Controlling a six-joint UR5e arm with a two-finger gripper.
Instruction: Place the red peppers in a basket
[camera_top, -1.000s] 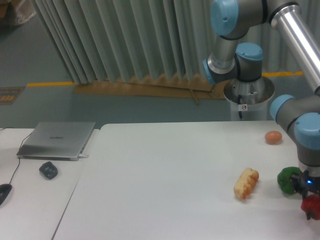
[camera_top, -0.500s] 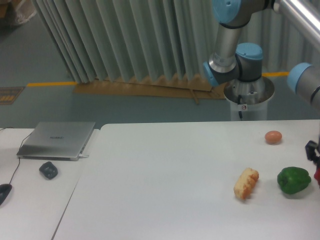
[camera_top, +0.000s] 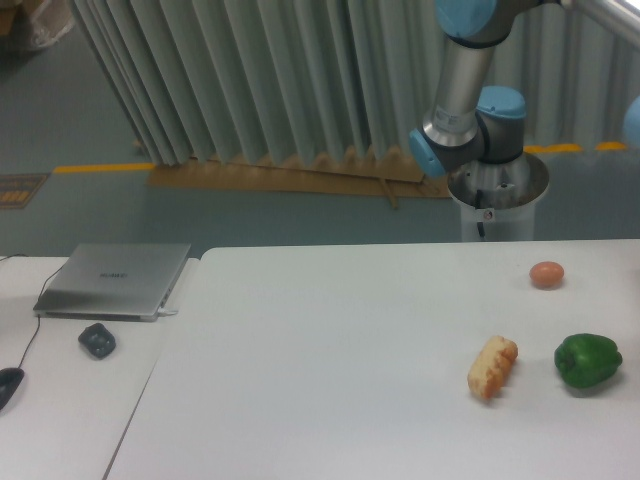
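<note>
The jaws and the red pepper are out of view; only arm (camera_top: 468, 90) segments show at far right. On the desk (camera_top: 330, 350) lie a green pepper (camera_top: 587, 361) at right, a bread roll (camera_top: 492, 366) just left of it, and an egg (camera_top: 546, 274) farther back. A laptop (camera_top: 113, 280) sits at left.

On the table (camera_top: 330, 380) in front of you, the pepper (camera_top: 587, 361) sits at the far right, with the bread roll (camera_top: 492, 366) just to its left and apart from it. Behind both, nearer the back edge, lies the egg (camera_top: 546, 274). Behind that edge stands the arm's base (camera_top: 497, 190). On the side table to your left, the laptop (camera_top: 115, 279) lies behind a small lump (camera_top: 97, 340), and the mouse (camera_top: 8, 384) sits at the left edge.
</note>
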